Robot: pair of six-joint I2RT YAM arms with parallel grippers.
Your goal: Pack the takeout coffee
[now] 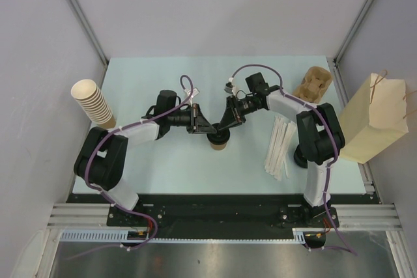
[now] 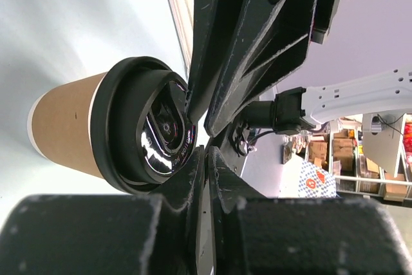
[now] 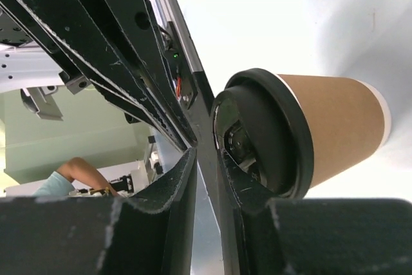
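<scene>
The takeout coffee cup [image 1: 219,142] stands upright mid-table, tan-brown with a black lid [image 2: 145,127] on it. My two grippers meet tip to tip just above that lid. The left gripper [image 1: 210,131] comes in from the left, its jaws all but together with nothing between them [image 2: 206,152]. From the right, my right gripper [image 1: 225,125] stands slightly apart and empty [image 3: 205,156], one finger lying over the lid's rim [image 3: 270,133]. The cup's paper side [image 3: 335,123] is free of both. The brown pulp carrier tray [image 1: 313,84] lies at the back right.
A tall stack of nested tan cups [image 1: 94,103] leans at the left edge. White wrapped sticks [image 1: 279,148] lie beside the right arm's base. A tan paper bag with handles [image 1: 374,118] stands at the table's right edge.
</scene>
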